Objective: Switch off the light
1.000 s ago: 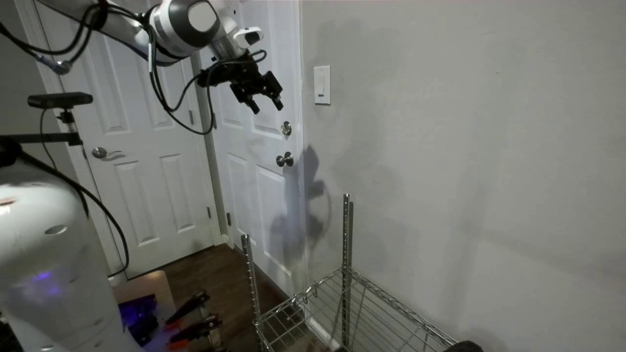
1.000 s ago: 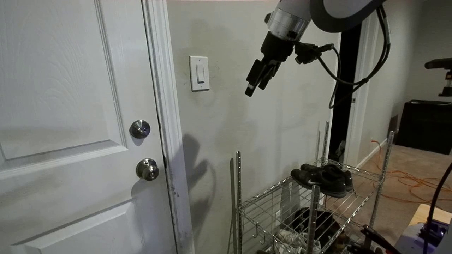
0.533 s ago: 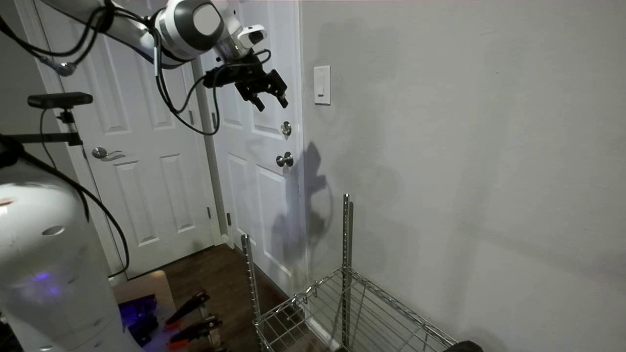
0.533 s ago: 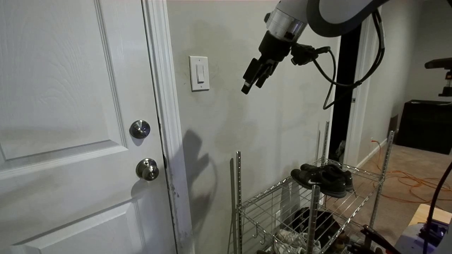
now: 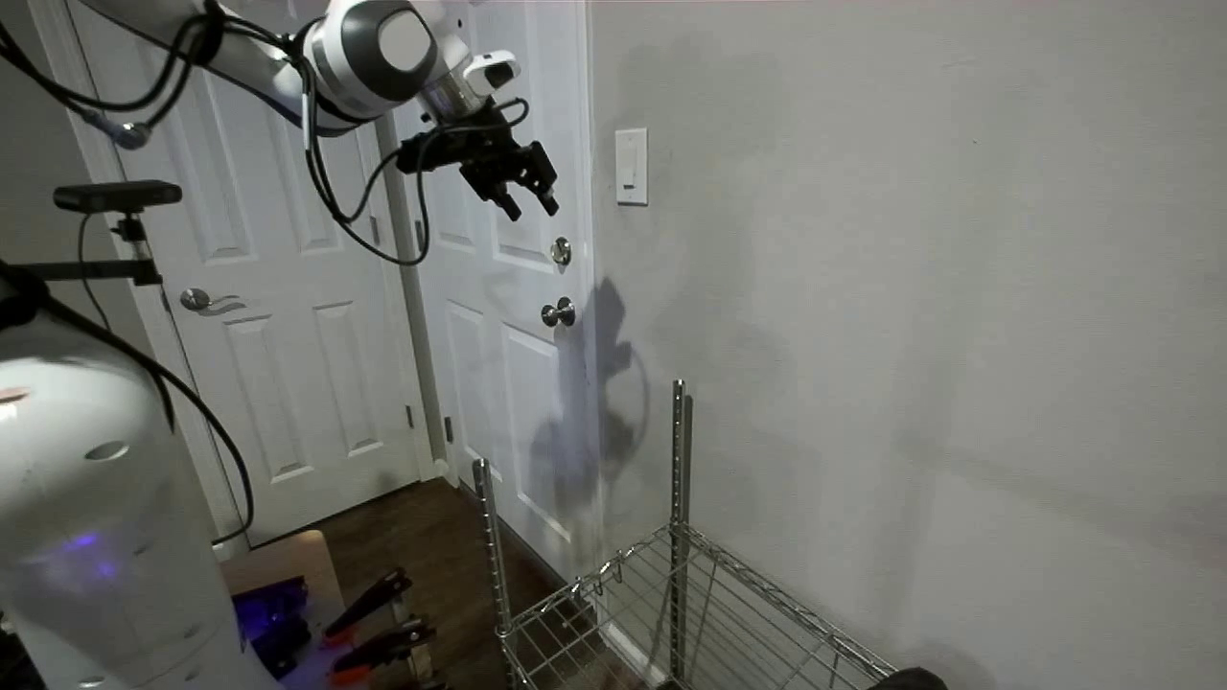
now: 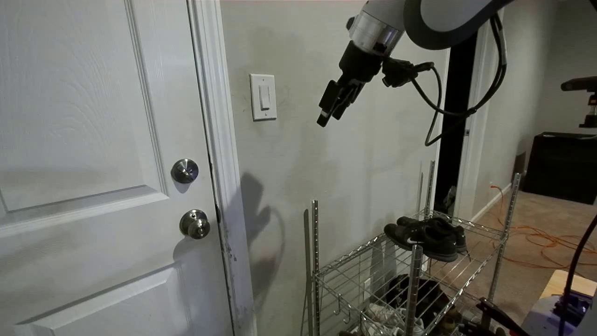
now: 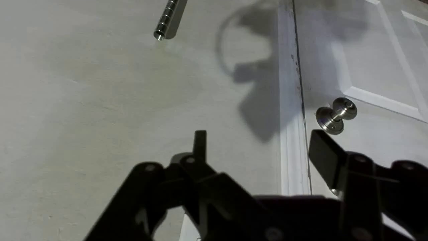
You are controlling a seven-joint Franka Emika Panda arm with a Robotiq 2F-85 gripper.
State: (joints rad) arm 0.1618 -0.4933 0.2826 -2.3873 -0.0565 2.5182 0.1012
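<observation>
The light switch is a white upright wall plate with a white rocker, on the grey wall beside the door frame, in both exterior views [image 5: 631, 167] [image 6: 263, 97]. In the wrist view a white plate corner with a screw [image 7: 187, 231] shows at the bottom edge, mostly hidden behind the gripper. My black gripper [image 5: 533, 209] is open and empty, fingers pointing down at a slant. In an exterior view the gripper [image 6: 329, 119] hangs to the right of the plate, apart from it, tips near its lower edge. In the wrist view the gripper fingers [image 7: 257, 139] stand wide apart. The room is lit.
A white door [image 6: 93, 140] with a round metal knob [image 6: 195, 224] and a deadbolt [image 6: 184, 171] adjoins the wall. A wire shelf with metal posts [image 6: 315, 261] and black shoes [image 6: 429, 238] stands below the gripper. The arm's cable [image 5: 417, 220] hangs in a loop.
Over the last second my gripper has moved slightly towards the plate and turned a little. In the last half second it has stayed at about the same height. It has begun to close. The switch and room brightness look the same.
</observation>
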